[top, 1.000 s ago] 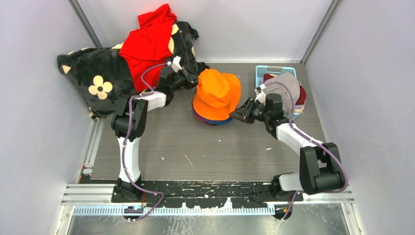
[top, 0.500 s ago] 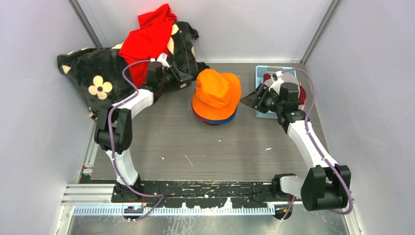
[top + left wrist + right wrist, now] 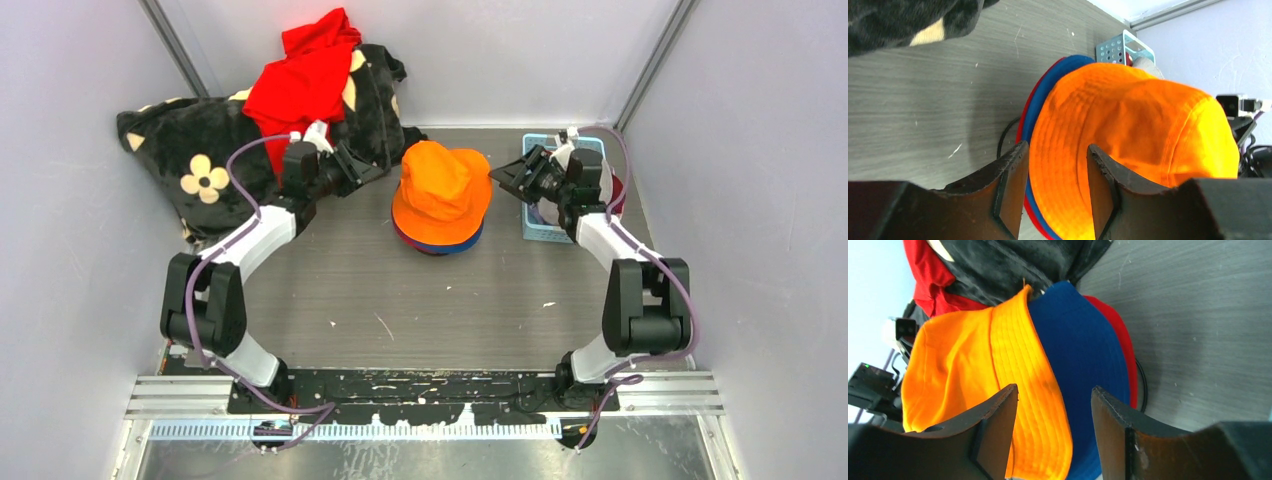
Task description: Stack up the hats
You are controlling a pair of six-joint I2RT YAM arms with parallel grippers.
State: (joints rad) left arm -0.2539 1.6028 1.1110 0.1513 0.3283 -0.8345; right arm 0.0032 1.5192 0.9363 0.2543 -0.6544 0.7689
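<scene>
The grey wood-grain table (image 3: 400, 310) fills the floor of the white-walled cell. At its far left corner lies a big black blanket (image 3: 190, 140) with cream flowers, and a bright red garment (image 3: 300, 85) is draped over the blanket's far right part. Near the middle of the table, toward the far side, stands the stack of 3 hats. The orange hat (image 3: 443, 185) is on top, crown up and slightly dented. The blue hat (image 3: 1083, 355) sits under it, and the red hat (image 3: 1120, 340) is at the bottom, with only their brims showing round the edge. A thin dark cable loops on the table just beside the red brim. To the right of the stack, by the far right wall, sits a light blue perforated basket (image 3: 540, 233). It holds a maroon hat (image 3: 617, 195) and a grey hat (image 3: 1149, 66), both largely hidden under the right arm. The 2 arms reach in from either side. The left gripper (image 3: 367, 165) hangs just left of the stack in front of the blanket. Its claw is part open and empty, and the orange crown shows through the gap in the left wrist view. The right gripper (image 3: 508, 178) hangs just right of the stack, over the basket's left edge. Its claw is likewise part open and holds nothing. Neither claw clearly touches the hats.
</scene>
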